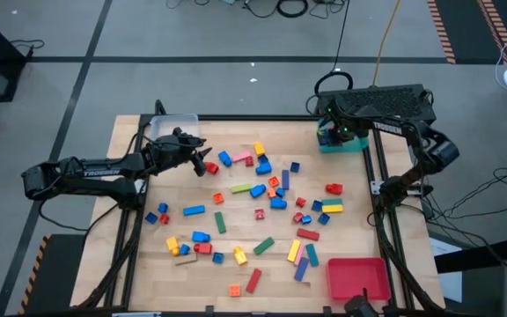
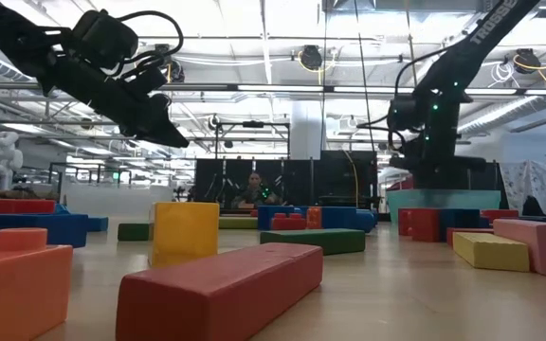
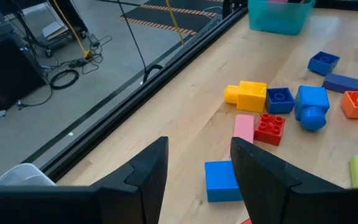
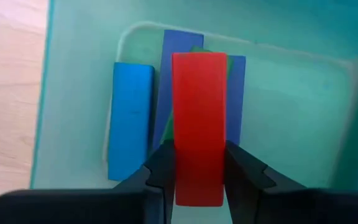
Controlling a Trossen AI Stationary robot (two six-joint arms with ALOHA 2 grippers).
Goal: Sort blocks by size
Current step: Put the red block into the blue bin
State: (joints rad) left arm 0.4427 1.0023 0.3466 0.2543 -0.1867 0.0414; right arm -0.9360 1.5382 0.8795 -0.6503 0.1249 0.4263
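The right gripper (image 4: 194,171) is positioned over the teal tray (image 1: 340,141) at the far right corner of the table (image 1: 236,264). Its two fingers are clamped on the long sides of a red bar block (image 4: 197,130), which is held lengthwise above the tray interior. In the right wrist view, a light blue bar (image 4: 129,118) lies flat in the tray beside a darker blue bar (image 4: 235,93), and the edge of a green block (image 4: 196,51) shows just past the far end of the red bar.

The left gripper (image 3: 194,180) is raised above the far left area of the table, near the clear tray (image 1: 172,126) at the far left corner. Its fingers are apart. In the left wrist view nothing sits between them; a red object shows at the gripper tip (image 1: 209,166) in the high view, but the pictures do not show what it is. Beyond the fingers lie a blue square block (image 3: 221,180), a pink block (image 3: 243,127), a small red brick (image 3: 270,127), a yellow brick (image 3: 247,94) and further blue bricks (image 3: 311,106).

The remaining blocks (image 1: 262,207) are scattered loose across the middle of the table in red, blue, yellow, green, orange and pink. These include a green bar (image 1: 220,221), a yellow bar (image 1: 294,250) and a red bar (image 1: 253,280) near the front edge. A red tray (image 1: 357,278) sits at the near right corner.

In the low view, a long red bar (image 2: 221,289) and an orange block (image 2: 185,232) lie closest to the camera.
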